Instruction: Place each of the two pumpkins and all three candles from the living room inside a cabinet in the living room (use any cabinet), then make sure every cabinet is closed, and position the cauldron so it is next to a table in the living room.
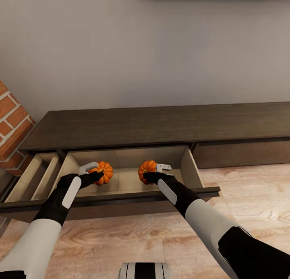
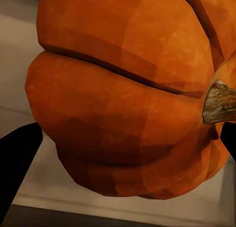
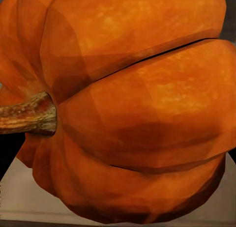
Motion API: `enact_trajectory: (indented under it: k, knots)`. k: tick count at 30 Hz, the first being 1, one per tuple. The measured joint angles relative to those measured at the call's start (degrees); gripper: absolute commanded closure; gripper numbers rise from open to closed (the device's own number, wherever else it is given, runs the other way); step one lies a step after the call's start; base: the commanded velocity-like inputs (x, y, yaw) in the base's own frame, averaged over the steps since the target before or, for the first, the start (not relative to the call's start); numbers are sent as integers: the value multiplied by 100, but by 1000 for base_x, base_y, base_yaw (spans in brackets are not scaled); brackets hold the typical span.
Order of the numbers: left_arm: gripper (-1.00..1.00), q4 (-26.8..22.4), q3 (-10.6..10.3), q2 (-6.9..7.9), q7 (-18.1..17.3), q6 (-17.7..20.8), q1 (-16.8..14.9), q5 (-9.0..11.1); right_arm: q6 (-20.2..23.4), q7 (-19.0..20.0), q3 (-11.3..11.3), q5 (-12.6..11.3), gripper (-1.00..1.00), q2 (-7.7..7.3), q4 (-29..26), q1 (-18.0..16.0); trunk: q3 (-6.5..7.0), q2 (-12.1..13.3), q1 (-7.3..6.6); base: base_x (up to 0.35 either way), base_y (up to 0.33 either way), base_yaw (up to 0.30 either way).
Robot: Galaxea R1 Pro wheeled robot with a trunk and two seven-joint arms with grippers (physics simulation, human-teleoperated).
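Left end effector (image 1: 93, 171): I've got it clamped on the left pumpkin (image 1: 103, 173).
Right end effector (image 1: 158, 171): gripping the right pumpkin (image 1: 146, 170).
Both: over the open drawer (image 1: 125, 181).

Plain grey wall (image 1: 121, 49), red brick pillar (image 1: 12, 122) (left), pale wood-grain floor (image 1: 241, 190).

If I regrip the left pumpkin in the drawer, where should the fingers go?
Pinch the left pumpkin across its ribbed sides, as the left gripper does now, coming from above through the open top of the drawer. Its stem points sideways, so the rounded flanks give the broadest seat.
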Motion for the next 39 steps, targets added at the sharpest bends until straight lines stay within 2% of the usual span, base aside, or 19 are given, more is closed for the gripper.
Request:
enact_trajectory:
  k: [14, 20, 30, 31, 39]
  knots:
    - [100, -17, 40, 2, 18, 15, 0, -8, 37, -9, -15, -4, 100, 1, 7, 0, 0, 0, 0, 0, 0, 0]
    - [100, -19, 37, -1, 18, 13, 0, -7, 11, -367, -36, -3, 100, 1, 17, 0, 0, 0, 0, 0, 0, 0]
    - [100, -27, -3, -7, 17, 6, 0, -1, -63, -423, -39, -9, 100, 1, 127, 1, 0, 0, 0, 0, 0, 0]
    - [100, -27, -8, -8, 18, 6, 0, -1, -64, -425, -38, -7, -100, 1, 135, 0, 0, 0, 0, 0, 0, 0]
    - [100, -28, -17, -11, 18, 6, 0, 1, -58, -445, -37, -14, -100, 9, 148, 0, 0, 0, 0, 0, 0, 0]
